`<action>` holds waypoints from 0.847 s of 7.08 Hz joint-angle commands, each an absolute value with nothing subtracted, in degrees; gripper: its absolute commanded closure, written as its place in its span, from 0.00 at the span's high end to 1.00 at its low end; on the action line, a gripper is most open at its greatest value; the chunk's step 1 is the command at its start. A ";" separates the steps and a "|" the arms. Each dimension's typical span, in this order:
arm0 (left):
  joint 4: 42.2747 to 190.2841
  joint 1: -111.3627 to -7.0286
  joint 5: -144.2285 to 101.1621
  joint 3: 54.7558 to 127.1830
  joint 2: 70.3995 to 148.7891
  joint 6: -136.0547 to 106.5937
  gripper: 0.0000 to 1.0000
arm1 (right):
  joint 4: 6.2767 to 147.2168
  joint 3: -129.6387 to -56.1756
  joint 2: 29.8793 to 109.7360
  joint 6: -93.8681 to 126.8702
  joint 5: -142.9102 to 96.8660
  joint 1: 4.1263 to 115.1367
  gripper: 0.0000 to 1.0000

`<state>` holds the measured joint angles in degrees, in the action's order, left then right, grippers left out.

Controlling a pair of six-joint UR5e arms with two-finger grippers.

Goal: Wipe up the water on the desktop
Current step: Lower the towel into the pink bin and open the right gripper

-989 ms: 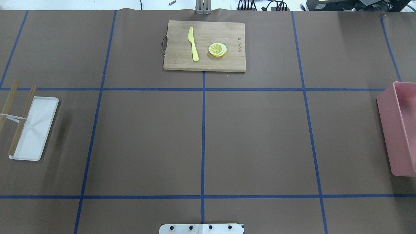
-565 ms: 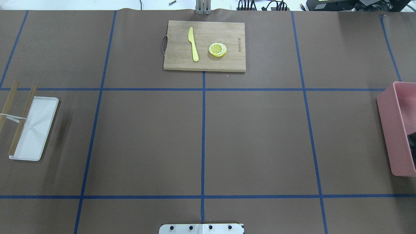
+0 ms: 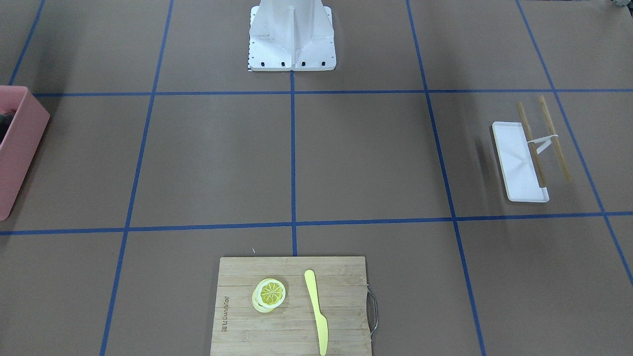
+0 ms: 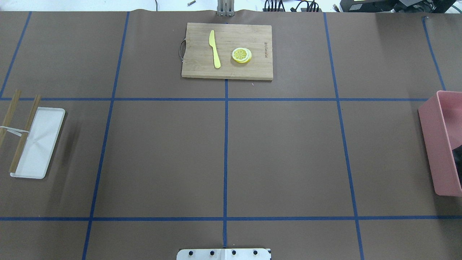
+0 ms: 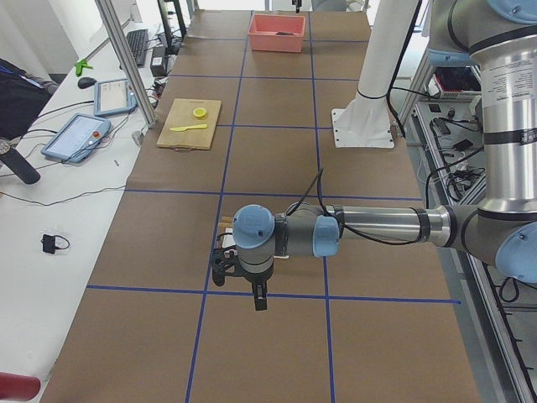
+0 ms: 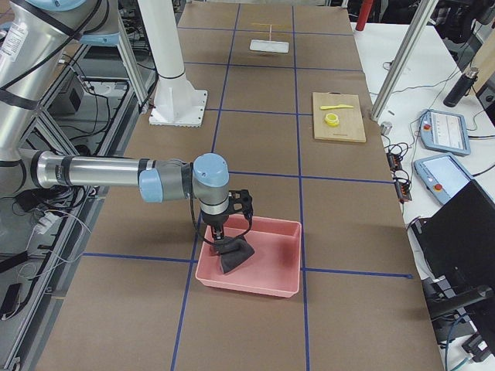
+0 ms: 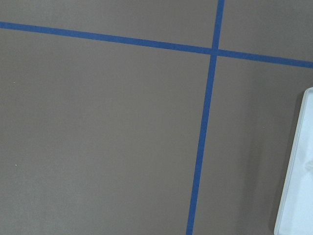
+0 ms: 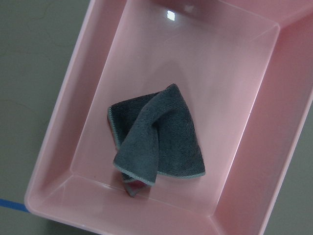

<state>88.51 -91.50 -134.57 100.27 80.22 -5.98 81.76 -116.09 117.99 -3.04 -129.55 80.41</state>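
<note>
Broadly, the table (image 4: pixel 288 155) fills both top-down views: a matte brown sheet under everything, split into big rectangles by blue tape lines (image 4: pixel 226 159). White side benches run along its far edge, carrying teach pendants (image 6: pixel 442 130) and cables. The robot's white base (image 3: pixel 292 39) is bolted at the near edge.

The right arm (image 6: pixel 100 171) reaches out over the pink bin (image 6: pixel 246 283) at the table's right end. Its pincer (image 6: pixel 219 232) hangs just above a grey cloth (image 8: pixel 156 142) that lies bunched in the bin; I cannot tell whether the fingers are apart or together. The left arm (image 5: pixel 377 225) stretches to the opposite end, its pincer (image 5: pixel 258 298) pointing down near a white tray (image 4: pixel 39 159) with two wooden sticks (image 4: pixel 24 133) beside it; its state is likewise unclear.

A bamboo cutting board (image 4: pixel 202 68) sits at the far middle. It has a burned-in brand mark (image 4: pixel 266 50) along one short side, too small to read. On it lie a yellow knife (image 4: pixel 214 48) and lemon slices (image 4: pixel 241 55), apart from each other.
</note>
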 commanded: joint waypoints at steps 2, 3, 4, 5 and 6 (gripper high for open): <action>88.50 -91.49 -134.56 100.11 79.81 -5.98 0.98 | 81.91 -112.86 115.58 -2.64 -125.33 80.51 1.00; 88.51 -91.49 -134.56 100.19 79.80 -5.98 0.98 | 82.35 -112.42 114.79 -2.55 -125.77 80.86 1.00; 88.51 -91.49 -134.56 100.11 79.80 -5.98 0.98 | 82.53 -111.37 113.39 -2.64 -125.60 83.99 1.00; 88.51 -91.49 -134.56 100.19 79.80 -5.98 0.98 | 82.44 -108.57 110.94 -2.64 -125.77 86.98 1.00; 88.51 -91.49 -134.56 100.20 79.80 -5.98 0.98 | 82.62 -105.67 108.22 -2.64 -125.77 87.88 1.00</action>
<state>88.51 -91.50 -134.56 100.17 79.81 -5.98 82.47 -109.03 111.36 -2.64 -125.73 85.76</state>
